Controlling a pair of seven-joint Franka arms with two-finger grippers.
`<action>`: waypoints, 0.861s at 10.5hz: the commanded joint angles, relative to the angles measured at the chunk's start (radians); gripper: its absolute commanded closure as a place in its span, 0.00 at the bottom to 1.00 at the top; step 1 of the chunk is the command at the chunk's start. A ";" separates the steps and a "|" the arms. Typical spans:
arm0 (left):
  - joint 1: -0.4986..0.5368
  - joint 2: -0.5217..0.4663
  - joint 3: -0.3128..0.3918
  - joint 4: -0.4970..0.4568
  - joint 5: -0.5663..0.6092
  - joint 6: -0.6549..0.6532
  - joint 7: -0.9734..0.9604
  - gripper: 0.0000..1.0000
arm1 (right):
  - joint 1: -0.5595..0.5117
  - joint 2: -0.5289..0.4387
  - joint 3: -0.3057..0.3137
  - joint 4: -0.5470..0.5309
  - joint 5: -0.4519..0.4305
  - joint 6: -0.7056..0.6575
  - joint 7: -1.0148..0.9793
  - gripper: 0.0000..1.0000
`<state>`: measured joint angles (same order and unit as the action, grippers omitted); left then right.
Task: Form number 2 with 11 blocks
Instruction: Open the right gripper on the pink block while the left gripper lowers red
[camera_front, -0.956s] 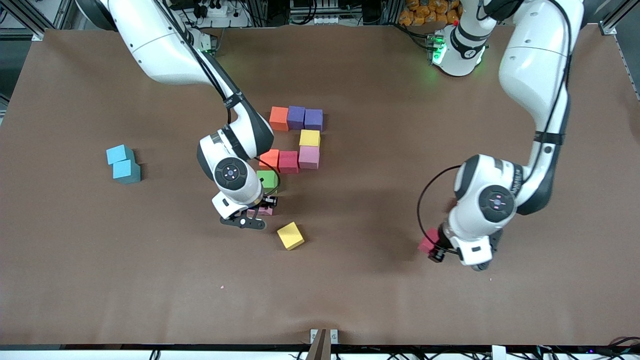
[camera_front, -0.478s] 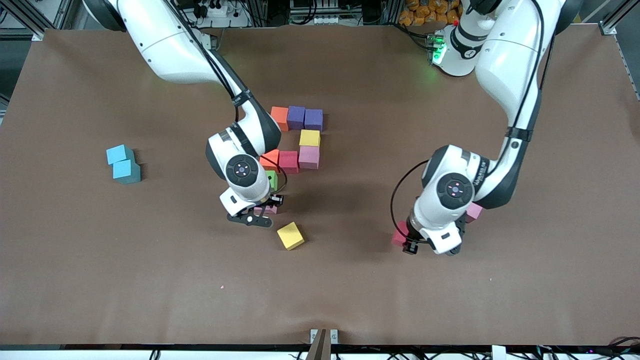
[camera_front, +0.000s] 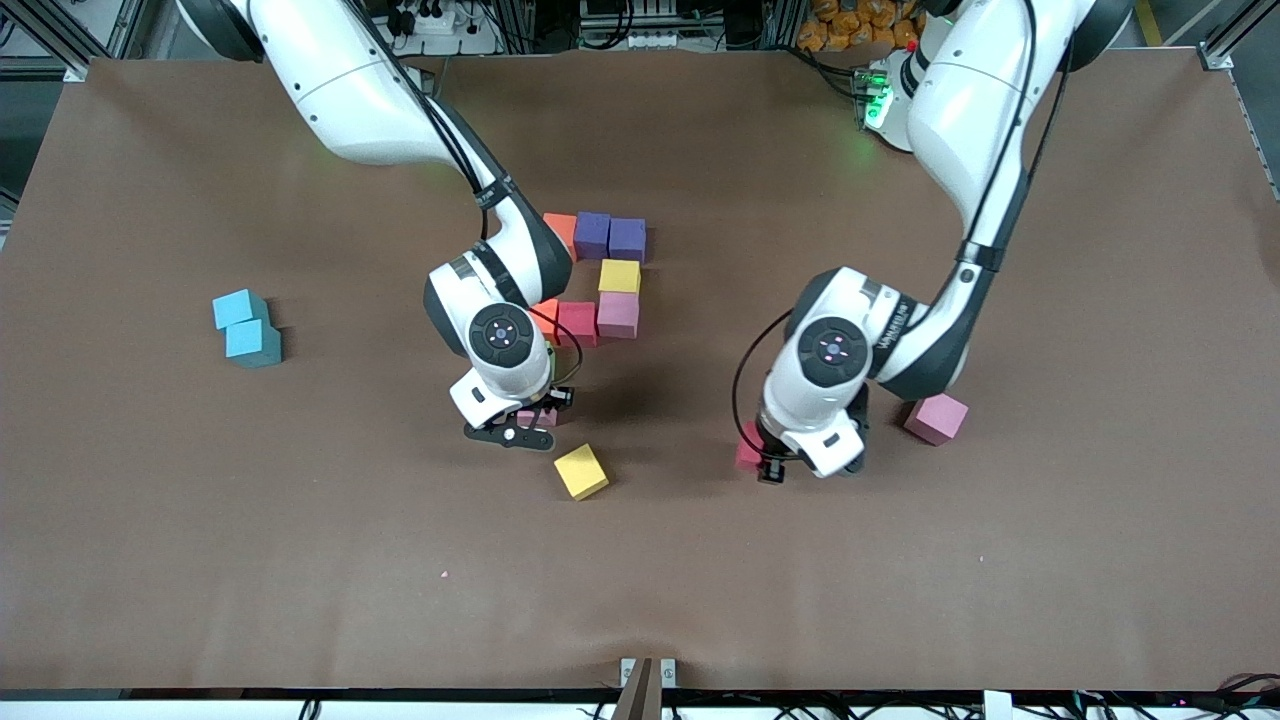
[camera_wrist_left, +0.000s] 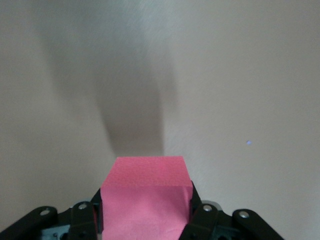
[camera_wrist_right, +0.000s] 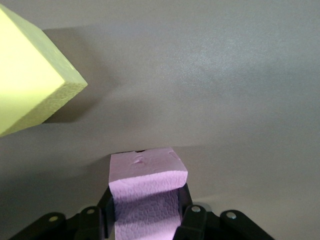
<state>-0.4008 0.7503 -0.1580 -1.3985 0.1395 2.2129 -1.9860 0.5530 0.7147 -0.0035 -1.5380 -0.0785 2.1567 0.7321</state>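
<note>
The partial number 2 lies mid-table: an orange block (camera_front: 560, 228), two purple blocks (camera_front: 592, 235), a yellow one (camera_front: 619, 276), a pink one (camera_front: 617, 314), a crimson one (camera_front: 577, 323) and a half-hidden orange one (camera_front: 545, 315). My right gripper (camera_front: 530, 418) (camera_wrist_right: 147, 210) is shut on a pink block (camera_front: 540, 416) (camera_wrist_right: 147, 195), low over the table just nearer the camera than those rows. A loose yellow block (camera_front: 581, 471) (camera_wrist_right: 30, 85) lies close beside it. My left gripper (camera_front: 757, 455) (camera_wrist_left: 146, 210) is shut on a crimson block (camera_front: 746, 450) (camera_wrist_left: 146, 190) over bare table.
A loose pink block (camera_front: 936, 418) lies toward the left arm's end, beside the left arm's wrist. Two light-blue cubes (camera_front: 246, 327) sit together toward the right arm's end. The right arm's wrist covers part of the rows.
The left arm has carried the crimson block toward the middle of the table, uncovering the loose pink block. The right gripper has shifted slightly with its pink block.
</note>
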 joint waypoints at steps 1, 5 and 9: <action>-0.035 0.021 0.005 0.007 0.009 -0.004 -0.101 1.00 | 0.016 0.031 -0.013 0.024 -0.050 -0.014 0.018 0.86; -0.070 0.032 0.005 0.009 0.009 0.002 -0.191 1.00 | 0.019 0.026 -0.020 0.024 -0.056 -0.049 0.012 0.86; -0.078 0.034 0.003 0.018 0.008 0.019 -0.247 1.00 | 0.021 0.025 -0.024 0.024 -0.058 -0.049 0.012 0.85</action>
<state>-0.4673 0.7813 -0.1583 -1.3905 0.1395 2.2222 -2.1968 0.5597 0.7160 -0.0115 -1.5358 -0.1188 2.1219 0.7321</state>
